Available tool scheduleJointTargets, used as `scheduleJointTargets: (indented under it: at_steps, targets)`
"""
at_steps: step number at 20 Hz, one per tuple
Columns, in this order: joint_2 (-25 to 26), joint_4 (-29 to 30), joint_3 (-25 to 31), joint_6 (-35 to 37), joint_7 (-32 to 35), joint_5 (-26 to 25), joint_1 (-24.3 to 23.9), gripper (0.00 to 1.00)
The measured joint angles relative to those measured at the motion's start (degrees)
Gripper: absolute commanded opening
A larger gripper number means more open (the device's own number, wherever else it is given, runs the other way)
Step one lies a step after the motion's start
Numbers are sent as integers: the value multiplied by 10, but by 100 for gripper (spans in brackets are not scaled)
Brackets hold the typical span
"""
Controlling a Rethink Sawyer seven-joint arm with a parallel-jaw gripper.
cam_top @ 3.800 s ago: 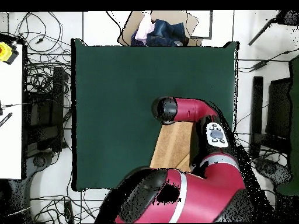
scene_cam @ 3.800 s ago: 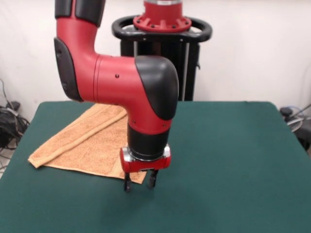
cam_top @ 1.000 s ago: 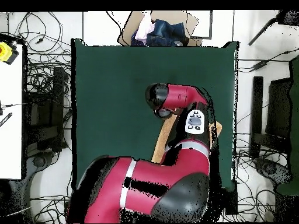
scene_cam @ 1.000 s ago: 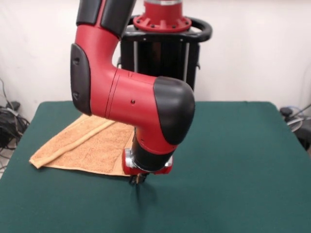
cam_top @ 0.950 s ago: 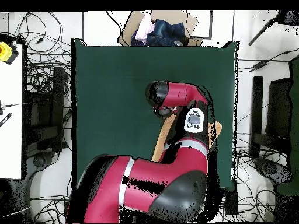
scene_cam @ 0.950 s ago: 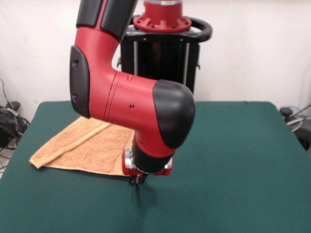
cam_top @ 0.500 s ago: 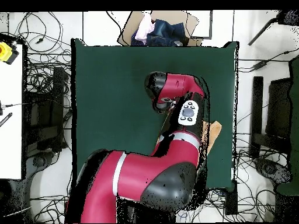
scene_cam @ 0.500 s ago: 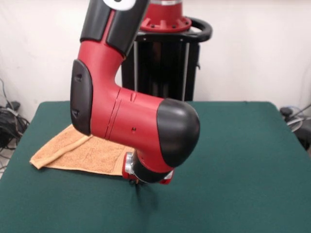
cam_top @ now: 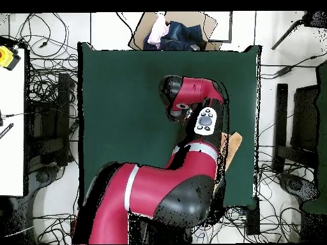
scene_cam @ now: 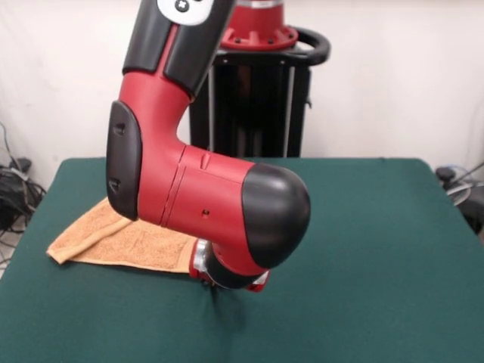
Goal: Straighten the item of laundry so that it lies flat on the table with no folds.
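Front view: peach towel (scene_cam: 113,242) lying at the green table (scene_cam: 378,249) left edge, gripper (scene_cam: 219,283) low at its near corner, finger state hidden by the arm, wide bare felt to the right, overhead view: towel (cam_top: 231,145) corner showing beside the arm, near the table (cam_top: 121,96) right edge, broad open felt elsewhere.

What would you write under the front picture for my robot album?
Red robot arm bends low over a folded peach towel on the green table.

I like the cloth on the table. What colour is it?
The towel is light orange, like a peach. It shows best in the front view, lying on the dark green table.
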Motion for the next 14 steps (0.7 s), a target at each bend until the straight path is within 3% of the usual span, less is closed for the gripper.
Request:
scheduleJointTargets:
  at_steps: [3, 10, 14]
  targets:
    - [-14, 24, 7, -24, 0, 0, -4, 0]
    - [-90, 151, 38, -162, 0, 0, -21, 0]
    - [-111, 177, 41, -184, 0, -1, -22, 0]
